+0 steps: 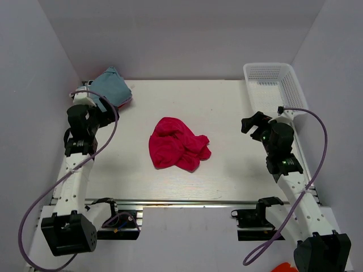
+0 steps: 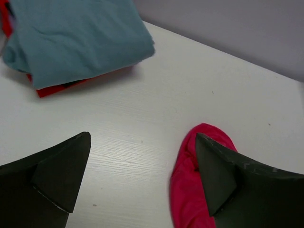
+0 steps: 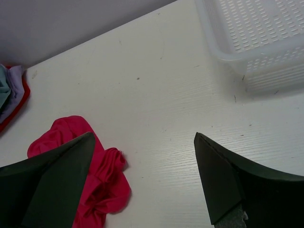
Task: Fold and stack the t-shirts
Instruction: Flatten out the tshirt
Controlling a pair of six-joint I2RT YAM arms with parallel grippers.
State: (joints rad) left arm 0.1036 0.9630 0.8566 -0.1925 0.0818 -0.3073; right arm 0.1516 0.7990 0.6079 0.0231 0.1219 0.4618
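Last shirt to fold: crumpled magenta-pink cloth t-shirt (image 1: 178,146) lies mid-tabletop (image 1: 238,164); folded blue-grey cloth t-shirt (image 1: 112,85) waits at far-left corner.
Left hand (image 2: 141,156) and right hand (image 3: 142,152) gape wide, empty; next move likely spreading it flat.

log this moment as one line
left gripper open, empty | right gripper open, empty | magenta shirt crumpled, centre | blue-grey shirt folded on red shirt, far-left corner | basket far right

**Twin white arms, black joints**

The left slim white-linked arm with bulky black joint housings (image 1: 76,170) and its matching right arm (image 1: 292,190) each carry a looping lilac cable (image 1: 21,232). Both end in blocky black bases (image 1: 68,232). The jaws are matte black wedges.
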